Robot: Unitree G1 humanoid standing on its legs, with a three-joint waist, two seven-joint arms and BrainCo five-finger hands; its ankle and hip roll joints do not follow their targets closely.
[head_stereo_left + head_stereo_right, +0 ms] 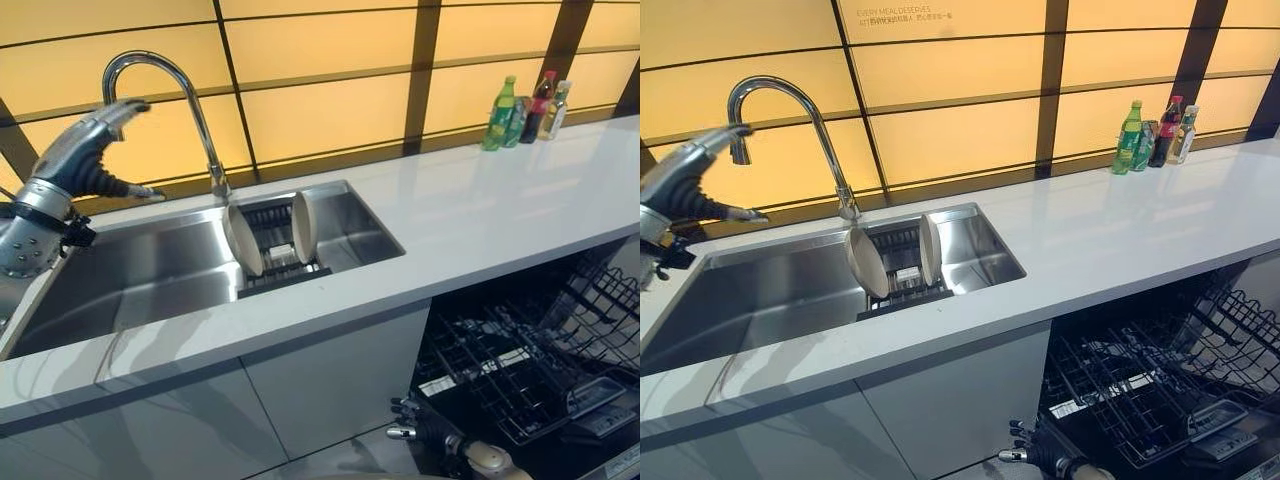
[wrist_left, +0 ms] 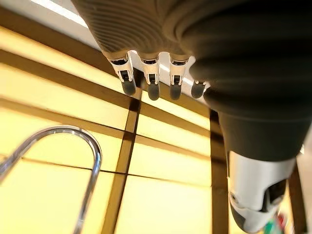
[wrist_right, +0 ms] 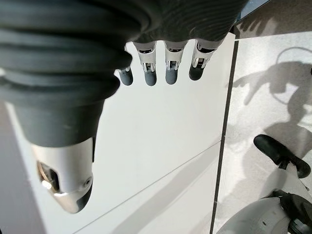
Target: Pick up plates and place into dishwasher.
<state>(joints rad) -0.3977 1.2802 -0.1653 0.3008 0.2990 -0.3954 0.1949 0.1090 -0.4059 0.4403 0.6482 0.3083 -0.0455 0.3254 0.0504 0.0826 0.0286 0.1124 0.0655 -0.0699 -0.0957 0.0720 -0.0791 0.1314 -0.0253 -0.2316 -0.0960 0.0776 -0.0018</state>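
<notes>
Left hand point(image 1: 85, 150) is raised above the far left end of the sink point(image 1: 150, 270), level with the arch of the faucet point(image 1: 165, 85) and just to its left. Its fingers are extended and relaxed, thumb pointing toward the faucet; it holds nothing and touches nothing. In the left wrist view the fingertips point(image 2: 154, 90) stand in a straight row against the yellow panelled wall point(image 2: 161, 195), with the faucet's curve below them.

Right hand point(image 1: 425, 430) hangs low, beside the white cabinet front point(image 1: 330, 375) under the counter and next to the open dishwasher. In the right wrist view its fingers point(image 3: 170, 73) are straight and free, with the thumb apart, facing the plain cabinet panel; nothing is in its grasp. A pale rounded form just beside this hand at the lower edge of the left eye view cannot be identified with confidence.

Two plates point(image 1: 243, 240) stand on edge in a dark drying rack point(image 1: 272, 235) set in the right half of the sink, one at each end of the rack, well apart from both hands.

The dishwasher rack point(image 1: 520, 365) is pulled out below the white countertop point(image 1: 480, 215) at right. Four drinks point(image 1: 525, 110) stand together at the back of the counter against the wall.
</notes>
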